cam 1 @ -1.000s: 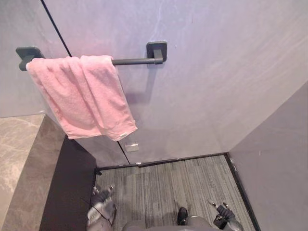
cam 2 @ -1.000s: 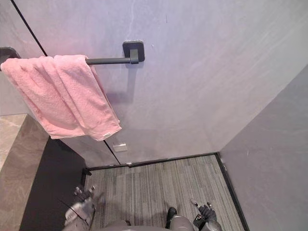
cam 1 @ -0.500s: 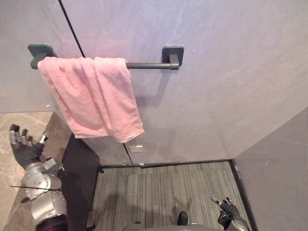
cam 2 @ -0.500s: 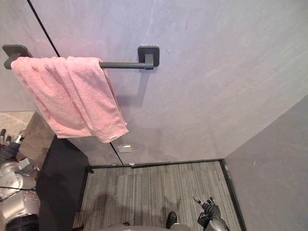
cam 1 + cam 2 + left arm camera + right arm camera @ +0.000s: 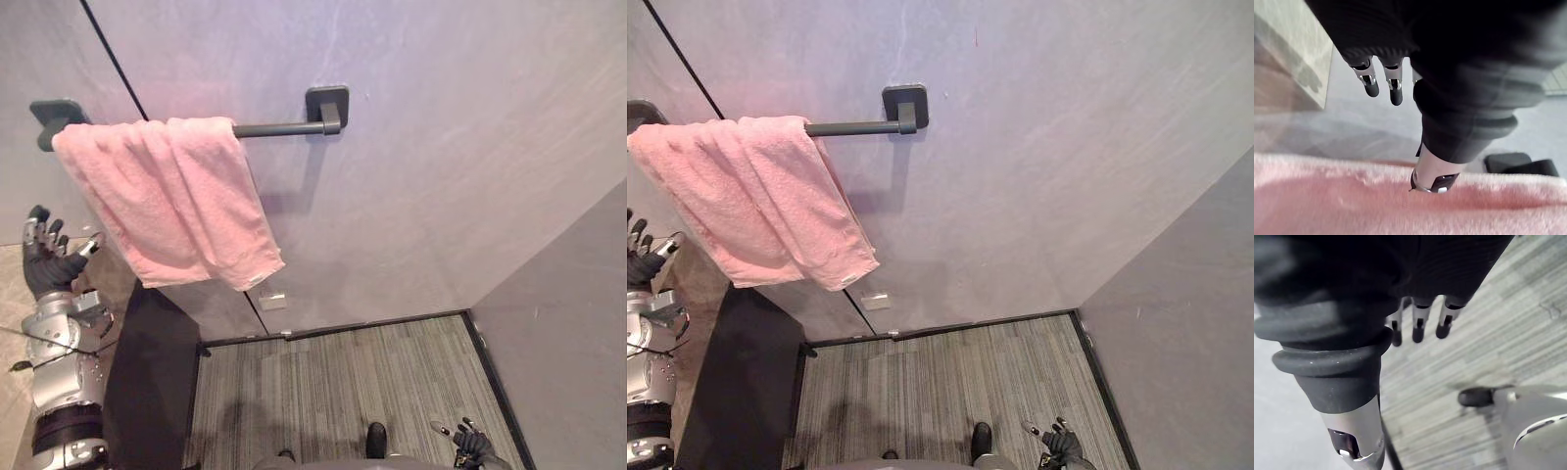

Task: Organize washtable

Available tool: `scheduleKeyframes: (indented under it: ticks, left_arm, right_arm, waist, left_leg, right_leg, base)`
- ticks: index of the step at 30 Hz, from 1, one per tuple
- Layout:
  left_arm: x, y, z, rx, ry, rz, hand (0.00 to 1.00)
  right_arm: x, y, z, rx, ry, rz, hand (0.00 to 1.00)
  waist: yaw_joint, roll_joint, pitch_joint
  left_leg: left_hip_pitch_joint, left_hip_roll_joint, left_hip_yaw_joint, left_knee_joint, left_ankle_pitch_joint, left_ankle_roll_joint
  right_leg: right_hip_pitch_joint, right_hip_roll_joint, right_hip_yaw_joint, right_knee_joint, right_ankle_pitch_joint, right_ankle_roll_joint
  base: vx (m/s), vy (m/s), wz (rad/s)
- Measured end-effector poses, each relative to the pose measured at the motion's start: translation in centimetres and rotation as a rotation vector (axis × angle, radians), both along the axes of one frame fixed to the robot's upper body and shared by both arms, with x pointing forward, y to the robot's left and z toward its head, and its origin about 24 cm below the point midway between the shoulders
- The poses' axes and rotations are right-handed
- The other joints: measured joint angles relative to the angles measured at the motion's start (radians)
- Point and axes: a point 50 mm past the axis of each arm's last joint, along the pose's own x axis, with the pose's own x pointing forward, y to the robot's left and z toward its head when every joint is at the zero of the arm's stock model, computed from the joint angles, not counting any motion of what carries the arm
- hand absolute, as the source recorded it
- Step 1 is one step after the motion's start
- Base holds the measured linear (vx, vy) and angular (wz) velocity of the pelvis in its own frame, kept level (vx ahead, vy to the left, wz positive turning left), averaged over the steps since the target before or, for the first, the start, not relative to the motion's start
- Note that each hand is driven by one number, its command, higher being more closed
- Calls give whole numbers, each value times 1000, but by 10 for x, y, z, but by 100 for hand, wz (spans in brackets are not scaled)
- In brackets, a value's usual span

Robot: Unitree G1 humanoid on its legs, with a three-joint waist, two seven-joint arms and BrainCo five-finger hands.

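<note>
Towel [image 5: 167, 201], pink, bunched over left part of dark wall bar [image 5: 279, 128], lower corner hanging loose. Bar's left mount half cut off in right eye view. Left hand [image 5: 47, 264] up beside towel's lower left edge, fingers spread, holding nothing. Wrist view: thumb [image 5: 1433, 170] right at towel, touching or not, can't tell tbh. Counter [image 5: 10, 411] mostly hidden behind that arm. Right hand [image 5: 472, 446] low over striped floor [image 5: 333, 382], cut off at frame edge, fingers relaxed, empty.
</note>
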Motion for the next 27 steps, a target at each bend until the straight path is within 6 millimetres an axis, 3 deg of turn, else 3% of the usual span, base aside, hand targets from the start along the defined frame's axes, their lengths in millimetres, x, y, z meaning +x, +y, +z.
scheduleKeyframes:
  ticks: [3, 13, 14, 21, 25, 27]
  left_arm:
    - [9, -1, 0, -20, 16, -53, 0]
    - [11, 12, -8, -27, 112, -44, 0]
    - [11, 12, -9, -29, 117, -44, 100]
    - [19, 9, -6, -21, 135, -62, 100]
    - [22, 9, -2, -12, 125, -66, 100]
    - [21, 11, 1, 0, 129, -64, 100]
  right_arm:
    - [0, -3, 1, -6, 0, 3, 0]
    - [4, -3, 2, -1, -9, 28, 0]
    - [5, -1, 1, 0, -6, 45, 0]
    - [23, -1, 9, -13, -71, 67, 0]
    - [50, -5, 30, -62, -208, 108, 0]
    - [75, -3, 49, -85, -320, 160, 0]
  waist:
    - [-3, 0, 0]
    - [-2, 2, 8]
    - [-2, 2, 9]
    - [-3, 11, 40]
    - [-1, 16, 45]
    - [-1, 15, 46]
  left_leg:
    - [-2, -1, 20, -7, 0, 0]
    - [-5, -3, 27, -13, 0, 0]
    - [-9, -3, 28, -13, 0, 0]
    - [-19, -5, 55, -15, 0, 1]
    - [-16, -4, 59, -18, 0, 1]
    - [-15, -4, 61, -18, 0, 1]
  right_leg:
    - [-19, 1, 19, 0, 2, 2]
    - [-34, 0, 28, 0, 4, 3]
    - [-40, 1, 30, 0, 4, 4]
    - [-64, 2, 58, 0, 14, 6]
    - [-68, 5, 68, 0, 14, 6]
    - [-69, 5, 70, 0, 15, 6]
  base:
    - [21, 11, -15]
    - [5, 3, -3]
    - [-31, -10, -3]
    - [-24, -8, -12]
    - [16, -1, -7]
    - [-4, -2, -2]
